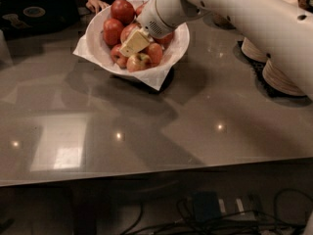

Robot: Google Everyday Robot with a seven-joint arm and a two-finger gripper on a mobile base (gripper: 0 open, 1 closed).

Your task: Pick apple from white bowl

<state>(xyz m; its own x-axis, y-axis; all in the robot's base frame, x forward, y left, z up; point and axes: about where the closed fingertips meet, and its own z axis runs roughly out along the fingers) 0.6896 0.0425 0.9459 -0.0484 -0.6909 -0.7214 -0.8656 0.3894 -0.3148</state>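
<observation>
The white bowl [100, 58], lined with white paper whose corners stick out over the rim, stands at the back of the grey table. It holds several red apples [122, 10]. My gripper [134, 42] reaches down into the bowl from the upper right. Its cream-coloured tip sits among the apples in the middle of the bowl, just above a yellow-red apple [139, 61] at the front. My white arm [234, 9] hides the right rear part of the bowl and the apples there.
The grey table [146, 131] stretches toward me. Stacked cream-white disposable bowls [279, 80] stand at the right, behind my arm. A dark laptop [34, 11] and a person's hand [95, 4] are at the back left. Cables lie on the floor below.
</observation>
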